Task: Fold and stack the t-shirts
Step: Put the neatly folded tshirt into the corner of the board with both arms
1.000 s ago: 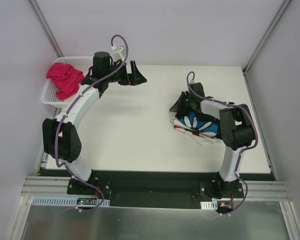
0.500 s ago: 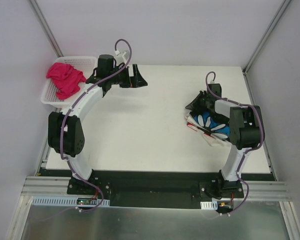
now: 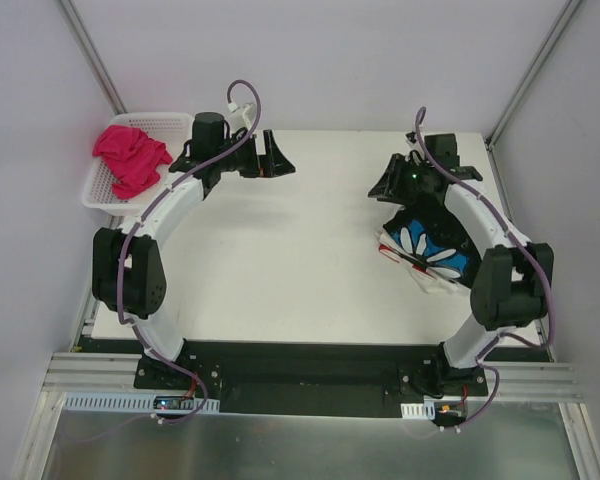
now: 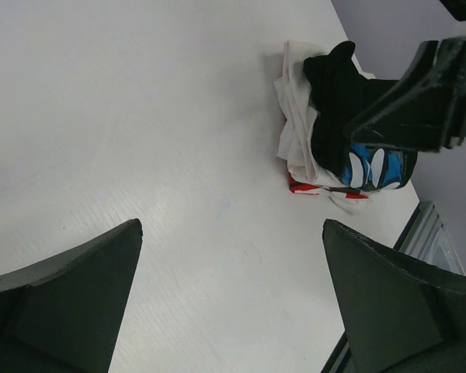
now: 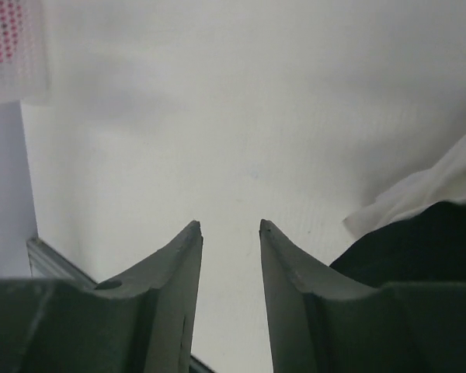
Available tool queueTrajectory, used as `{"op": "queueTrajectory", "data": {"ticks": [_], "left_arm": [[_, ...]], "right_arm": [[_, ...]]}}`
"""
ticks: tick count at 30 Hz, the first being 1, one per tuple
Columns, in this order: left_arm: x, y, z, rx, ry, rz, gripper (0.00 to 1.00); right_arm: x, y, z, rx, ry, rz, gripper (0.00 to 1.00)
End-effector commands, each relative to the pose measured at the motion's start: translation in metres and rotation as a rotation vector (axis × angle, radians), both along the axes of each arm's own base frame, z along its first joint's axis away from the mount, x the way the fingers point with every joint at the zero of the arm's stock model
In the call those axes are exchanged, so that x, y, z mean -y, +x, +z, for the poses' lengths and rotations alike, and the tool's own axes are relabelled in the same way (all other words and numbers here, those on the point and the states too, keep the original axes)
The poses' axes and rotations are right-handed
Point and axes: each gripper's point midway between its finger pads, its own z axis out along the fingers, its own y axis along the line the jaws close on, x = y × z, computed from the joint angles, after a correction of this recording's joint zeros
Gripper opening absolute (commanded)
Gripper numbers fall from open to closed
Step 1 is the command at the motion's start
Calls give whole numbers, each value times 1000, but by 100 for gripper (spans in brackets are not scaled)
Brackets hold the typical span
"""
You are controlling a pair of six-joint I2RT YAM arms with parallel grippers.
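Black tee [image 3: 427, 250], white daisy on a blue patch facing up, lies on top of a small pile at the right side of the table [image 3: 300, 260]. Cream tees [image 4: 293, 132] lie under it, their edges sticking out past the black cloth. A red strip [image 4: 304, 186] shows at the pile's lower edge; what it belongs to cannot be told.

Pink tee [image 3: 130, 155] lies crumpled in the basket [image 3: 98, 192] at the far left corner of the table, well apart from the pile.

Right gripper [image 3: 384, 190]: at the far end of the pile, with the arm arching to the right of the daisy. In the wrist view its jaws stand a narrow gap apart [image 5: 231, 227] with only bare table between them. Black cloth and a cream edge sit at the lower right of that view, just beside one finger; whether they touch it cannot be told.

Left gripper [image 3: 272, 155]: over the far part of the table, near the basket, pointing toward the pile. Its jaws are spread wide [image 4: 231, 233] and hold nothing. The pile shows far off in its wrist view.
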Motion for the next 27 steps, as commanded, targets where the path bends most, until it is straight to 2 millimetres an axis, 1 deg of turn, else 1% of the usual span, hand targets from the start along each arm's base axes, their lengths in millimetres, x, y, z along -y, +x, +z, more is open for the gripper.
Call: {"op": "queueTrajectory", "data": {"ticks": [1, 2, 3, 4, 5, 6, 7, 8, 9, 10, 11, 12, 13, 14, 16, 17, 18, 20, 21, 22, 24, 25, 26, 27], "left_arm": [[4, -12, 48, 125, -87, -38, 99], [5, -13, 50, 129, -92, -42, 99], [4, -16, 51, 132, -95, -43, 99], [4, -17, 50, 134, -94, -42, 99], [4, -18, 52, 144, -99, -44, 99], [4, -19, 51, 141, -100, -45, 99], [4, -18, 51, 143, -100, -44, 99], [5, -18, 51, 141, -105, -49, 99], [6, -18, 51, 140, -107, -53, 99], [6, -18, 49, 135, -108, -55, 99], [7, -18, 48, 131, -110, -55, 99], [7, -17, 47, 130, -111, -56, 99], [7, -16, 45, 127, -110, -55, 99], [7, -16, 45, 128, -110, -54, 99], [7, -16, 43, 125, -109, -53, 99], [7, -16, 43, 127, -108, -54, 99], [7, -15, 42, 124, -107, -52, 99], [6, -14, 40, 125, -100, -47, 99], [6, -15, 40, 126, -100, -47, 99], [4, -14, 38, 124, -92, -38, 99], [4, -12, 37, 124, -85, -34, 99], [3, -13, 35, 119, -80, -34, 99], [3, -12, 37, 125, -78, -32, 99], [3, -10, 34, 120, -74, -31, 99]], "right_arm": [[-17, -81, 17, -80, 17, 178, 35], [-17, -95, 7, -108, 28, 170, 33], [-17, -108, 13, -81, 50, 165, 26], [-19, -108, 10, -46, 72, 155, 24], [-17, -132, -17, -126, 90, 129, 22], [-15, -139, -25, -133, 83, 115, 15], [-12, -145, -30, -124, 81, 93, 13], [-10, -161, -51, -182, 78, 70, 10], [-8, -166, -61, -193, 71, 54, 6], [-7, -166, -66, -188, 70, 46, 6], [-4, -174, -80, -217, 58, 34, 6], [0, -174, -87, -224, 35, 19, 5], [2, -172, -91, -222, 25, 15, 5], [4, -171, -100, -245, 3, 6, 4], [6, -159, -102, -233, -13, -9, 3], [6, -156, -110, -259, -18, -14, 2], [5, -146, -106, -248, -18, -19, 2], [5, -139, -109, -262, -25, -23, 1], [5, -135, -114, -283, -28, -28, 1], [4, -130, -112, -280, -25, -31, 1], [8, -126, -116, -298, -29, -47, 1], [13, -120, -116, -299, -31, -70, 2], [16, -118, -117, -301, -34, -82, 4], [21, -116, -120, -308, -36, -95, 4]]}}
